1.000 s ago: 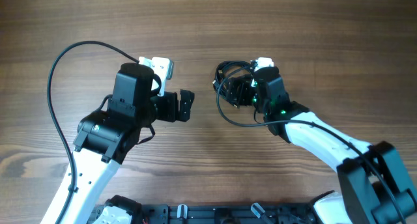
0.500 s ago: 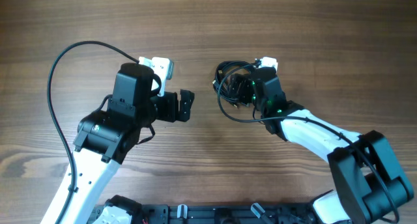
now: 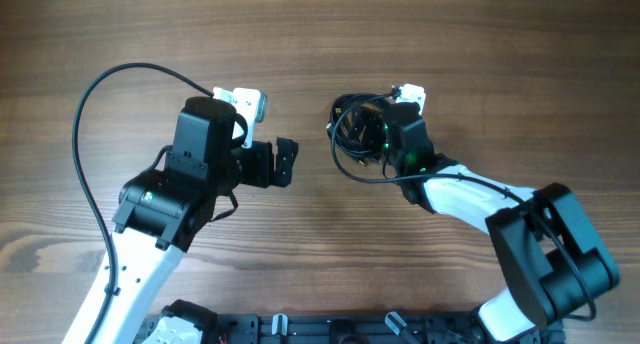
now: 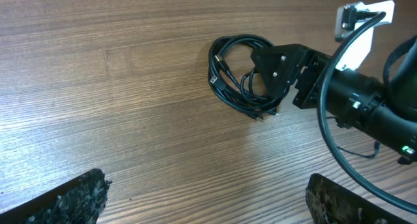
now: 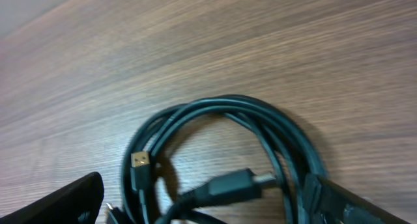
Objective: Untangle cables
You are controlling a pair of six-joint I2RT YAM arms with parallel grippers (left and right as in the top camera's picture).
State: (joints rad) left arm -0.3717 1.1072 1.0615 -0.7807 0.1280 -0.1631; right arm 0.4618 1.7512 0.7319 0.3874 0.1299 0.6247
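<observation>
Wood-grain worktop [image 3: 480,44] carries the cables [image 4: 220,81], one tangled coil just toward 1 o'clock of centre. The right fingers [image 5: 208,198] straddle it, spread wide and gripping nothing. The left fingers [image 4: 208,198] wait at its 9 o'clock, equally wide and empty. The first grasp looks pending: close on one strand and draw it clear.

The cables [image 5: 225,185] run off the right wrist view's bottom edge, blurred. Overhead, the right gripper [image 3: 370,136] covers their right side.
</observation>
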